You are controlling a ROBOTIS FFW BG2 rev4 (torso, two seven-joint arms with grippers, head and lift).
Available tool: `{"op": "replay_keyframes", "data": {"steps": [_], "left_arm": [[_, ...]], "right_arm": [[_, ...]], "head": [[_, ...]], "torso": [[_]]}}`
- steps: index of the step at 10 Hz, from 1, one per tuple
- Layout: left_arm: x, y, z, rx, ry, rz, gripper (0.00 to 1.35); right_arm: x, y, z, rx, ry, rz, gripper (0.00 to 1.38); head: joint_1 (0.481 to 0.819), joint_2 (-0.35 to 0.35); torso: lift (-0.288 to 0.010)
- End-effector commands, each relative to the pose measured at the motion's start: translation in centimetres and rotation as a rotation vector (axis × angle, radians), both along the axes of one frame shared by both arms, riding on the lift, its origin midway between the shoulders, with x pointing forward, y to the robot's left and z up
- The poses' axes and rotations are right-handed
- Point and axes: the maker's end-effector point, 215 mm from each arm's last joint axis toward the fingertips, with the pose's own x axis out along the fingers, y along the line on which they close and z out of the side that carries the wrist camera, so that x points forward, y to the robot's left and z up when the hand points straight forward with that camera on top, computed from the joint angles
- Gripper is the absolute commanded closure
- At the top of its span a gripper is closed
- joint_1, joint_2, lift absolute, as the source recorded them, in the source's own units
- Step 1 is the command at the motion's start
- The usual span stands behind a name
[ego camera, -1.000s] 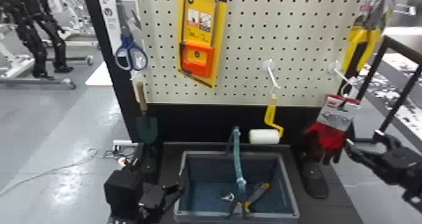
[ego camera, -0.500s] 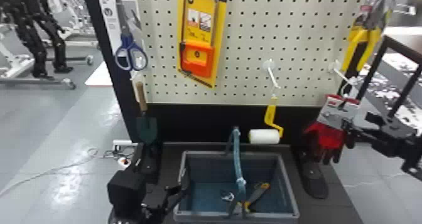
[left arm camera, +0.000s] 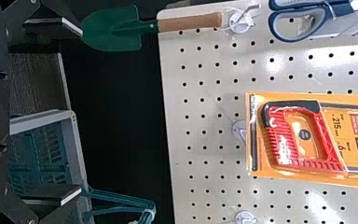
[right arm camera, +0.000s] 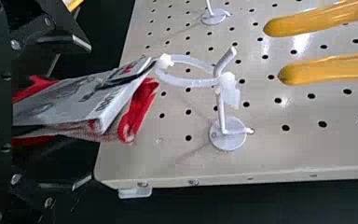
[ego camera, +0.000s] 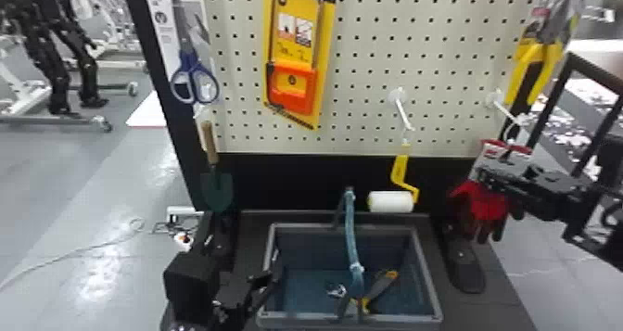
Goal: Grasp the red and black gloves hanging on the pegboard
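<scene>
The red and black gloves [ego camera: 477,209] hang low at the pegboard's [ego camera: 371,75] right end, held by their grey card and a white loop [right arm camera: 186,74] on a white hook [right arm camera: 223,107]. My right gripper [ego camera: 491,186] comes in from the right at the height of the card. Its fingers stand open, one on each side of the gloves [right arm camera: 74,107], with a gap between each finger and them. My left gripper [ego camera: 259,288] waits open low at the left front, by the grey bin's corner, with nothing between its fingers [left arm camera: 51,25].
A grey bin [ego camera: 417,260] with a teal handle and pliers sits below the board. A paint roller [ego camera: 391,201] hangs left of the gloves, yellow pliers [ego camera: 533,61] above them. A black frame [ego camera: 556,103] stands at the right. A saw pack [ego camera: 292,61], scissors [ego camera: 192,75] and a trowel [ego camera: 215,181] hang farther left.
My right gripper has moved up and left from beside the gloves until its fingers straddle the card and gloves. The left arm has barely shifted.
</scene>
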Motion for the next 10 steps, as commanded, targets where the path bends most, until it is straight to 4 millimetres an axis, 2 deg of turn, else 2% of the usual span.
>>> {"op": "replay_keyframes", "data": {"steps": [1,2,3,10], "left_arm": [[-0.01,-0.02,-0.13,-0.001,0.002,-0.001,0.13],[-0.11,-0.05,-0.22,-0.003,0.004,0.000,0.13],[-0.10,-0.07,-0.20,-0.004,0.004,0.000,0.13],[-0.05,-0.08,-0.04,-0.005,-0.001,0.000,0.14]], "right_arm": [[0.28,0.06,0.28,0.003,-0.012,-0.003,0.83],[0.23,0.07,0.21,0.005,-0.011,-0.003,1.10],[0.23,0.10,0.23,-0.005,-0.012,-0.001,1.30],[-0.12,0.29,-0.11,0.014,-0.021,0.004,1.29]], "head": [[0.549,0.000],[0.549,0.000],[0.549,0.000],[0.549,0.000]], "torso": [[-0.100],[-0.100],[-0.100],[-0.100]]}}
